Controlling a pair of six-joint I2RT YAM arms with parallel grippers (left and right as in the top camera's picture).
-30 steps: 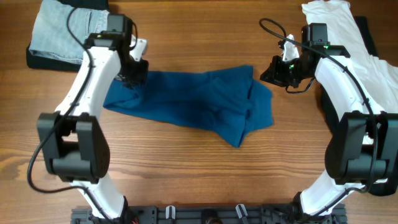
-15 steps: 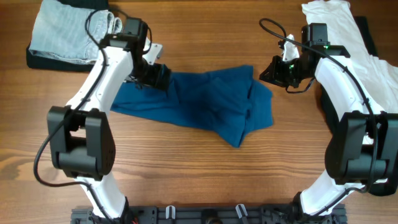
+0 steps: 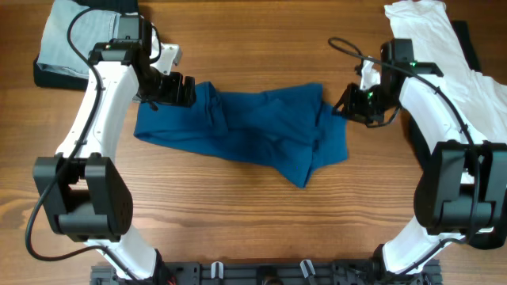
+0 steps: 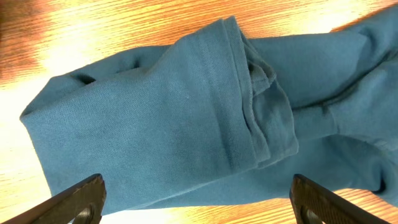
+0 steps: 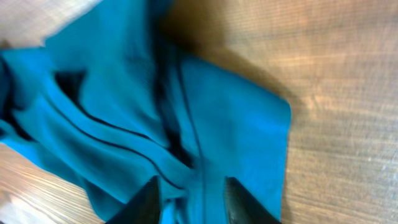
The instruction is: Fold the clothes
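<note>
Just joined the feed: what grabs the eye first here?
A crumpled dark-blue shirt sprawls across the middle of the wooden table. The left gripper stands wide open over its left end, the right gripper parted over its right edge. Pale denim lies far left, a white garment far right.

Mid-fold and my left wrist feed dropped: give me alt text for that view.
A dark-blue shirt lies rumpled on the wooden table, a hemmed sleeve edge doubled over near the centre. The left end effector is open above it, fingertips wide apart at the bottom corners, holding nothing.
</note>
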